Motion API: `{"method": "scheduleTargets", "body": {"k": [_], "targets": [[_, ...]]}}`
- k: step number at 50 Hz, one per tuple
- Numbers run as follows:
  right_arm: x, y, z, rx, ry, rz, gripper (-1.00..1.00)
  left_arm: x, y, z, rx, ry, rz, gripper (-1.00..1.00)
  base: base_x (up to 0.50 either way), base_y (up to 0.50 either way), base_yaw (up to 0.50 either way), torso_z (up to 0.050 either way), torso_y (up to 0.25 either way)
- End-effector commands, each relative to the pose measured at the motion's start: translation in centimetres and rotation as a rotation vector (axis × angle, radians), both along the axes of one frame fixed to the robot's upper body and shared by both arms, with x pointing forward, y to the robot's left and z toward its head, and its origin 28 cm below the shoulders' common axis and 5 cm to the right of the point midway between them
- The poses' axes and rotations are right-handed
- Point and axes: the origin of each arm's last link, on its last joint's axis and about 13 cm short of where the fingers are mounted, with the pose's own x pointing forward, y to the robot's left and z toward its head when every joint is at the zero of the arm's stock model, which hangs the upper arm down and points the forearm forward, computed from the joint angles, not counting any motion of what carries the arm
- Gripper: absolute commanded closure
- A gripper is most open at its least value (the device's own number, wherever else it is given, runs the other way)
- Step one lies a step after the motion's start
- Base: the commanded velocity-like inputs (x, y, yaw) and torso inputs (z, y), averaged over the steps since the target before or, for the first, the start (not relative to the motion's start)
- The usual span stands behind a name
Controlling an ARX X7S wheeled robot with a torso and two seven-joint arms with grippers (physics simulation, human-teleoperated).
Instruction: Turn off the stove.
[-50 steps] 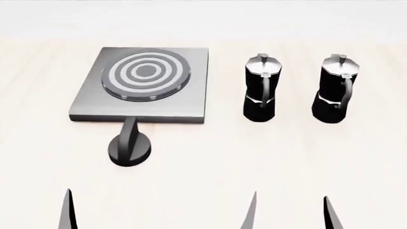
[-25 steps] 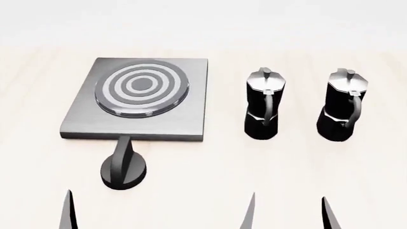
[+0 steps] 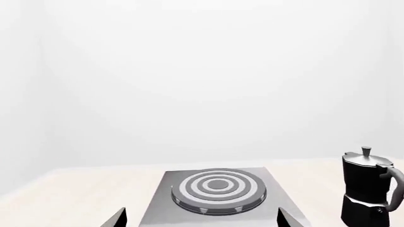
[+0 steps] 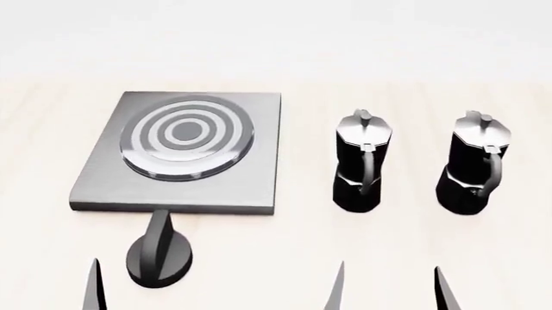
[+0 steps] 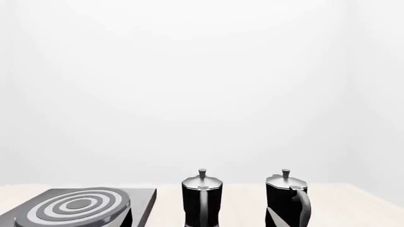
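My head view gives me the stove [image 4: 185,155] lying flat on the pale table [image 4: 276,258], its black knob [image 4: 159,255] at the near edge, and two moka pots [image 4: 362,161] upright, well apart to its right. Only fingertips show: the left gripper [image 3: 200,218] spread wide, the right gripper [image 4: 388,290] likewise parted. My left wrist view shows no knob, only burner rings and one pot.

bright, even, washed-out renders, sharp throughout, with faint shadows and no glare.
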Motion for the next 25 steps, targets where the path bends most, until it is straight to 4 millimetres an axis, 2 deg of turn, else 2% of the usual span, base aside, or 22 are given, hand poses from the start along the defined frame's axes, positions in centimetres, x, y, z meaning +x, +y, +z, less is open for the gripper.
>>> {"method": "scheduleTargets", "body": {"k": [1, 25], "targets": [[0.12, -0.11, -0.02, -0.015, -0.002, -0.006, -1.0, 0.08, 0.16, 0.12, -0.006, -0.017, -0.002, -1.0, 0.16, 0.0, 0.0, 0.0, 0.0], [0.2, -0.08, -0.06, -0.016, 0.0, -0.004, -1.0, 0.22, 0.19, -0.01, -0.005, -0.013, 0.0, -1.0, 0.16, 0.0, 0.0, 0.0, 0.0]]}}
